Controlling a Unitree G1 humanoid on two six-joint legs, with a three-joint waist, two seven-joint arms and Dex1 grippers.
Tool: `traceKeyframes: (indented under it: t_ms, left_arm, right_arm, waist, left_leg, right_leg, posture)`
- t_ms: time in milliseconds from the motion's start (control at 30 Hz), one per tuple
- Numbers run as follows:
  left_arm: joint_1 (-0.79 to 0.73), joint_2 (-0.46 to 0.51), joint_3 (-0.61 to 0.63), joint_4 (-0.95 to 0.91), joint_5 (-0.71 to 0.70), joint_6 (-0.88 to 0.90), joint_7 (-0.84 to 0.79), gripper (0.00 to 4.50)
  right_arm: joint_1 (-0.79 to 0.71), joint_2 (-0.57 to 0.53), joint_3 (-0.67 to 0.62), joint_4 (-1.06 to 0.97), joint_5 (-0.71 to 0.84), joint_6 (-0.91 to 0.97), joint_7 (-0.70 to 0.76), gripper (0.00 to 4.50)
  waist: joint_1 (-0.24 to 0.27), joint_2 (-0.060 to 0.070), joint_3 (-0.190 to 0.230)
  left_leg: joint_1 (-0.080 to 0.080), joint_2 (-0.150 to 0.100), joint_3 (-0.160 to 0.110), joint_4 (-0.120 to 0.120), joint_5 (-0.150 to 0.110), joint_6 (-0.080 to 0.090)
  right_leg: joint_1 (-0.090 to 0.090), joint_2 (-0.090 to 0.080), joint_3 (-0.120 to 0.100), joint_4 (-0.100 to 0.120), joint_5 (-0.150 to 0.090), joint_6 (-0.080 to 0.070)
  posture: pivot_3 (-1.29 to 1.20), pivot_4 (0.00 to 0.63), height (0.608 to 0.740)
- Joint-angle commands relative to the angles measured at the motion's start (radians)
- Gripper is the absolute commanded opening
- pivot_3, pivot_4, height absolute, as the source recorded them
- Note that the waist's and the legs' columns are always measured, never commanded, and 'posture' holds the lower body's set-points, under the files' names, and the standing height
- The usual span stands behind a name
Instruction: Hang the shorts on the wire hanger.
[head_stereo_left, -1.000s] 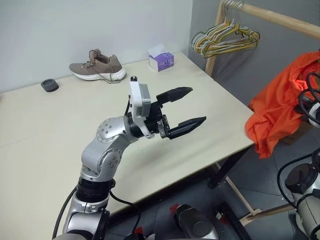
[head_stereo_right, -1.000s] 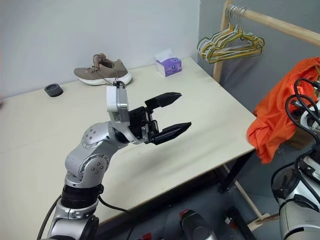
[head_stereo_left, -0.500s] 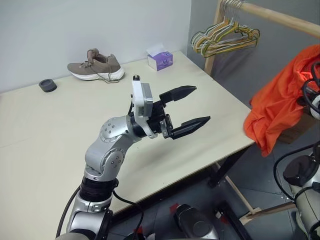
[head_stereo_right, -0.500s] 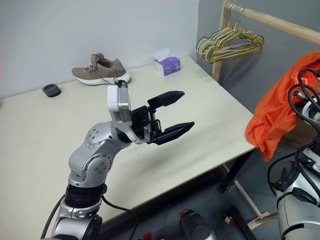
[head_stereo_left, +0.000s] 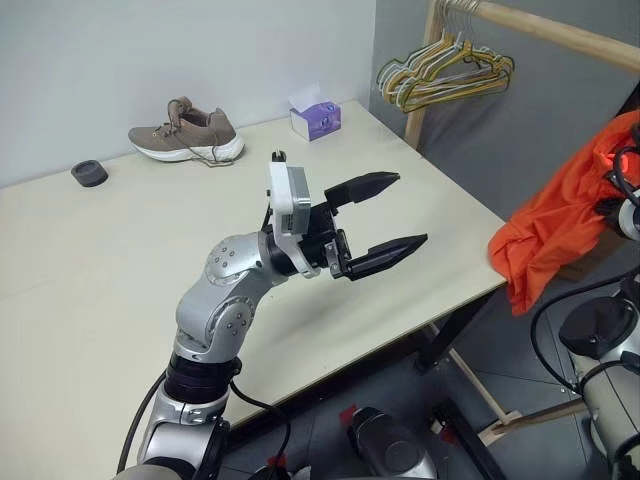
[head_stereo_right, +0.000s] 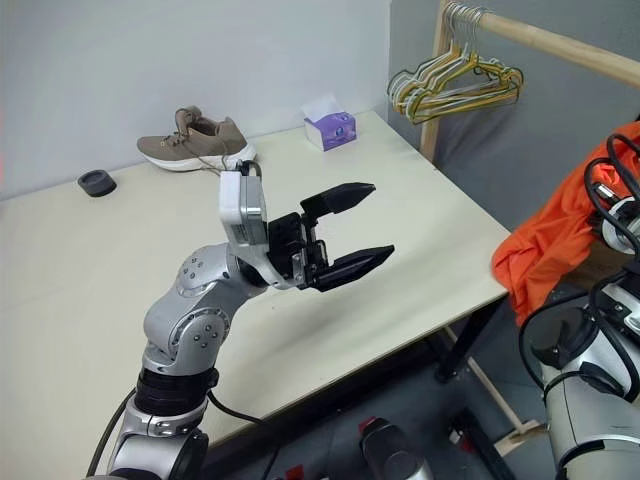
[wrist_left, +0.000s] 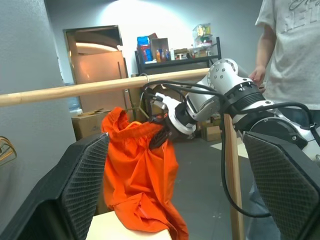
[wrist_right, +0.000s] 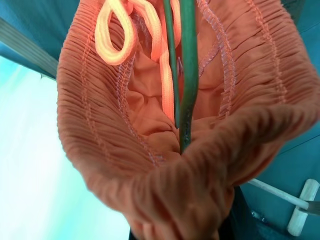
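The right hand holds the orange shorts up past the table edge, their waistband around the wire hanger, while the left hand waits open.

My left hand hangs above the near right part of the worktop, pointing right. At the worktop's far edge the shoe lies between the small puck to its left and the tissue box to its right. Beyond the far right corner, bunched hangers hang from the wooden rail. Off the worktop's right edge the shorts hang at my right hand, the wire hanger running inside their waistband. A person stands behind that arm.
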Motion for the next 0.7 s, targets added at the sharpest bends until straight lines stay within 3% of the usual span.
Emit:
traceKeyframes:
  t_ms: [33,400,500,700]
  left_arm:
    - [-0.03,-0.021,0.012,-0.019,-0.042,0.005,0.016,4.49]
    - [-0.052,-0.039,0.006,-0.002,-0.073,0.025,0.025,4.49]
    - [-0.054,-0.042,0.007,0.0,-0.078,0.025,0.023,4.5]
    - [-0.07,-0.058,0.017,0.027,-0.091,0.017,0.015,4.5]
  right_arm:
    - [-0.004,0.002,-0.001,-0.045,0.014,0.008,0.005,0.0]
    - [0.043,0.03,0.007,-0.127,0.028,0.008,0.023,0.0]
    - [0.07,0.061,0.005,-0.204,0.039,0.008,0.029,0.73]
    - [0.134,0.117,0.011,-0.312,0.057,0.008,0.035,2.71]
  waist:
    - [0.0,0.0,0.0]
    - [0.002,0.0,0.0]
    - [-0.001,0.0,0.0]
    - [0.0,0.0,0.0]
  left_leg:
    - [0.0,0.0,0.0,0.0,0.0,0.0]
    - [0.0,0.0,0.0,0.0,0.0,0.0]
    - [0.0,0.0,0.0,0.0,0.0,0.0]
    - [0.0,0.0,-0.001,0.0,0.0,0.0]
  right_leg:
    - [0.0,0.0,0.0,0.0,0.0,0.0]
    - [0.0,0.0,0.0,-0.001,0.0,0.0]
    - [0.0,0.0,0.0,-0.001,0.0,0.0]
    - [0.0,0.0,-0.001,-0.001,0.0,0.0]
  posture:
    - [-0.37,0.092,0.74]
    - [-0.38,0.088,0.74]
    - [-0.39,0.086,0.74]
    - [-0.39,0.086,0.74]
